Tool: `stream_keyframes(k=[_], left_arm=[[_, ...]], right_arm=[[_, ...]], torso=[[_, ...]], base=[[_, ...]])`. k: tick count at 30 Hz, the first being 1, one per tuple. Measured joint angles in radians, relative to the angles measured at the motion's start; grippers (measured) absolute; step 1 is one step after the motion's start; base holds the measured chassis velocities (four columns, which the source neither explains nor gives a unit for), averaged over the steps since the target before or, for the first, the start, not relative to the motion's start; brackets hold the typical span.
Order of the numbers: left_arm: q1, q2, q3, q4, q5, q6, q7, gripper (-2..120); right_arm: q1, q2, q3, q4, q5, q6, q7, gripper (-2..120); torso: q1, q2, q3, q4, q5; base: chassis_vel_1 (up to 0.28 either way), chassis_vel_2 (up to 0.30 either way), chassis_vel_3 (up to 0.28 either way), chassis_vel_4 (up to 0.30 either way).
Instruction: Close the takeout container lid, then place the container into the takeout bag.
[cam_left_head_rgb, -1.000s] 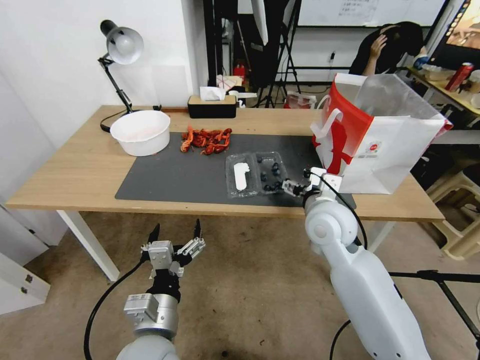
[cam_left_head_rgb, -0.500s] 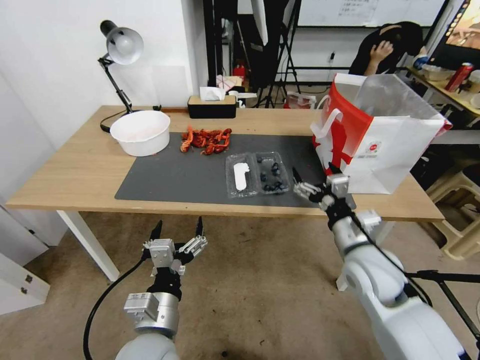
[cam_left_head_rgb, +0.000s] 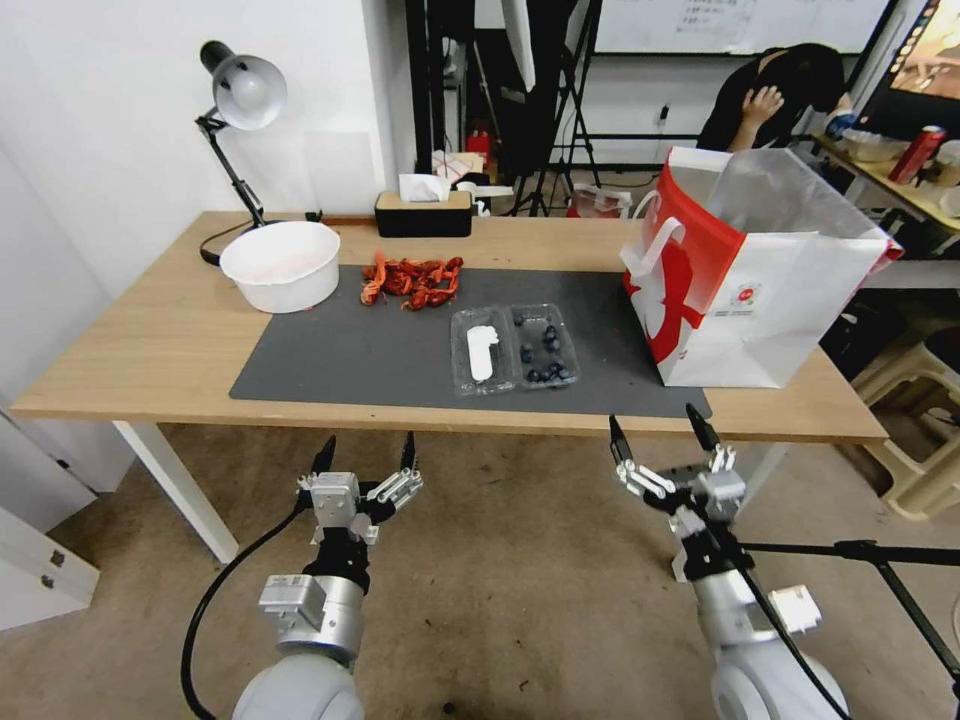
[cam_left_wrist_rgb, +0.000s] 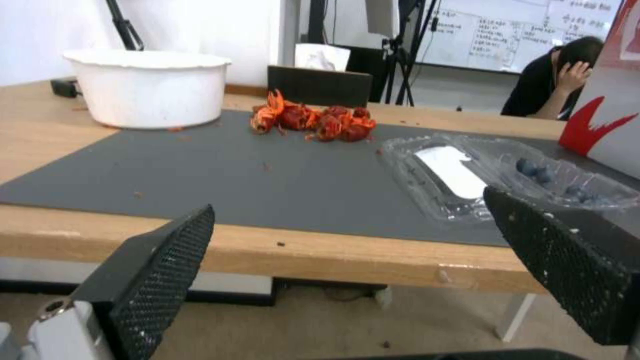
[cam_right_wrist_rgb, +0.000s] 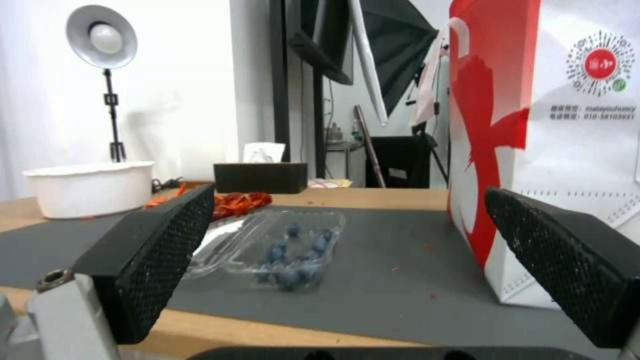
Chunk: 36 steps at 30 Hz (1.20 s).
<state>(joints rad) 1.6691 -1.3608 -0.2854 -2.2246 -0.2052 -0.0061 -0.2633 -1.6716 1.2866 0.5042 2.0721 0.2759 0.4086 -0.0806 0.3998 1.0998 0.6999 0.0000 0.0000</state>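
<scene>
The takeout container lies open and flat on the dark mat, dark berries in its right half. Its lid, the clear half with the white sticker, lies spread out to the left of it. The red-and-white takeout bag stands upright at the table's right end, mouth open. My right gripper hangs open beyond the table's front edge, in front of the bag, holding nothing. My left gripper is open too, low in front of the table, left of the container.
A white bowl stands at the mat's far left corner, red crayfish beside it. A desk lamp and a black tissue box stand at the table's back. The crayfish lie on the mat between bowl and container.
My right gripper has pulled back from the berry half of the container, rising on its way past the table's front edge. The left gripper has shifted slightly. The container stays open.
</scene>
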Motion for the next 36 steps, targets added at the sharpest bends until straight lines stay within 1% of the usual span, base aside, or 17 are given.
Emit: stream_keyframes(k=[6, 8, 10, 11, 14, 15, 17, 18, 20, 21, 22, 23, 24, 26, 28, 31, 36], left_arm=[[-0.005, -0.032, 0.014, -0.006, -0.051, 0.013, -0.047, 100], [-0.015, -0.056, 0.022, -0.005, -0.103, 0.013, -0.066, 100], [-0.044, -0.063, 0.045, -0.005, -0.231, -0.001, -0.074, 100], [-0.044, -0.063, 0.045, -0.005, -0.231, -0.001, -0.074, 100], [-0.124, -0.063, 0.083, -0.003, -0.473, -0.037, -0.074, 100], [-0.124, -0.063, 0.083, -0.003, -0.473, -0.037, -0.074, 100], [-0.168, -0.062, 0.103, -0.003, -0.608, -0.046, -0.073, 100], [-0.178, -0.062, 0.109, -0.005, -0.644, -0.047, -0.072, 100], [-0.185, -0.061, 0.114, -0.007, -0.672, -0.047, -0.071, 100], [-0.199, -0.059, 0.124, -0.012, -0.724, -0.047, -0.068, 100], [-0.225, -0.057, 0.147, -0.021, -0.822, -0.047, -0.067, 100], [-0.255, -0.059, 0.173, -0.022, -0.909, -0.035, -0.091, 100], [-0.255, -0.059, 0.173, -0.022, -0.909, -0.035, -0.091, 100], [-0.305, -0.065, 0.21, -0.008, -1.034, -0.021, -0.133, 100], [-0.315, -0.068, 0.219, 0.0, -1.054, -0.019, -0.139, 100], [-0.363, -0.083, 0.263, 0.046, -1.107, -0.018, -0.155, 100], [-0.407, -0.108, 0.308, 0.098, -1.112, -0.02, -0.163, 100]], right_arm=[[0.013, -0.005, -0.013, -0.029, 0.003, -0.005, 0.011, 100], [0.021, -0.009, -0.028, -0.048, -0.002, -0.009, 0.025, 100], [0.013, -0.007, -0.031, -0.056, -0.002, -0.011, 0.034, 100], [0.013, -0.007, -0.031, -0.056, -0.002, -0.011, 0.034, 100], [-0.012, -0.006, -0.021, -0.057, 0.009, -0.007, 0.041, 100], [-0.012, -0.006, -0.021, -0.057, 0.009, -0.007, 0.041, 100], [-0.025, -0.009, -0.015, -0.054, 0.012, -0.003, 0.041, 100], [-0.028, -0.01, -0.013, -0.053, 0.013, -0.002, 0.042, 100], [-0.031, -0.01, -0.012, -0.052, 0.013, -0.001, 0.042, 100], [-0.034, -0.01, -0.009, -0.05, 0.014, 0.0, 0.042, 100], [-0.041, -0.011, -0.005, -0.047, 0.015, 0.004, 0.043, 100], [-0.049, -0.01, -0.005, -0.041, 0.017, 0.005, 0.045, 100], [-0.049, -0.01, -0.005, -0.041, 0.017, 0.005, 0.045, 100], [-0.064, -0.006, -0.007, -0.025, 0.019, 0.002, 0.049, 100], [-0.067, -0.005, -0.007, -0.023, 0.019, 0.002, 0.049, 100], [-0.078, -0.001, -0.005, -0.017, 0.015, 0.003, 0.051, 100], [-0.089, 0.003, 0.005, -0.017, 0.011, 0.007, 0.051, 100]], torso=[[0.0, 0.0, 0.0, 0.0001, -0.0001], [0.0, 0.0, 0.0, 0.0004, 0.0004], [0.0, 0.0, 0.0, 0.0005, 0.0002], [0.0, 0.0, 0.0, 0.0005, 0.0002], [0.0, 0.0, 0.0, -0.0003, -0.0001], [0.0, 0.0, 0.0, -0.0003, -0.0001], [0.0, 0.0, 0.0, -0.0003, 0.0002], [0.0, 0.0, 0.0, -0.0002, 0.0001], [0.0, 0.0, 0.0, -0.0002, -0.0001], [0.0, 0.0, 0.0, -0.0001, -0.0001], [0.0, 0.0, 0.0, 0.0001, 0.0003], [0.0, 0.0, 0.0, 0.0001, 0.0002], [0.0, 0.0, 0.0, 0.0001, 0.0002], [0.0, 0.0, 0.0, 0.0, 0.0001], [0.0, 0.0, 0.0, 0.0, 0.0002], [0.0, 0.0, 0.0, 0.0, 0.0002], [0.0, 0.0, 0.0, 0.0, 0.0001]], base=[[0.0, 0.0, 0.0, 0.0], [0.0, 0.0, 0.0, 0.0], [0.0, 0.0, 0.0, 0.0], [0.0, 0.0, 0.0, 0.0], [0.0, 0.0, 0.0, 0.0], [0.0, 0.0, 0.0, 0.0], [0.0, 0.0, 0.0, 0.0], [0.0, 0.0, 0.0, 0.0], [0.0, 0.0, 0.0, 0.0], [0.0, 0.0, 0.0, 0.0], [0.0, 0.0, 0.0, 0.0], [0.0, 0.0, 0.0, 0.0], [0.0, 0.0, 0.0, 0.0], [0.0, 0.0, 0.0, 0.0], [0.0, 0.0, 0.0, 0.0], [0.0, 0.0, 0.0, 0.0], [0.0, 0.0, 0.0, 0.0]])
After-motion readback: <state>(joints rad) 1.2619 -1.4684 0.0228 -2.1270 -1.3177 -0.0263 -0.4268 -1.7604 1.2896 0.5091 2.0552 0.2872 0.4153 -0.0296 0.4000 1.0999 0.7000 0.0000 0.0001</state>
